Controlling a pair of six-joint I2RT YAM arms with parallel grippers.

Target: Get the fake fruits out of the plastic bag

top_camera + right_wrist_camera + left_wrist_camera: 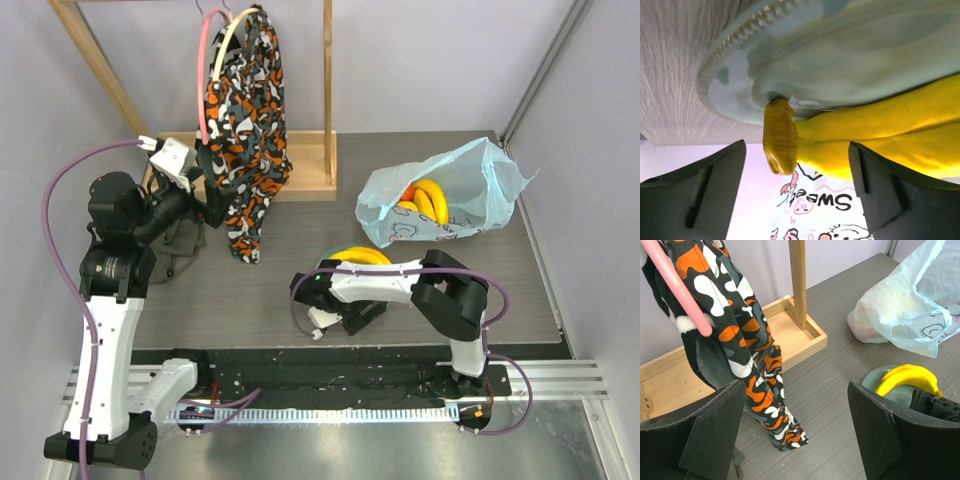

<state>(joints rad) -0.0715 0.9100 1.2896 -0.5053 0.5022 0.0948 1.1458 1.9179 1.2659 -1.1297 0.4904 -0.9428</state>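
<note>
Now: right pincer (796,150) jaws apart, banana bunch (362,256) lies ungripped on plate (330,252) at its tips. Plastic bag (470,180) w/ remaining fake fruits (428,200) at 1–2 o'clock, top view; right arm nearer. Left pincer (795,430) apart, by cloth (245,120).

The plastic bag (480,175) veils its contents; only yellow bananas (432,200) and a red-orange patch (407,192) show. The right wrist view cuts the plated banana bunch (880,130) at 3 o'clock.
</note>
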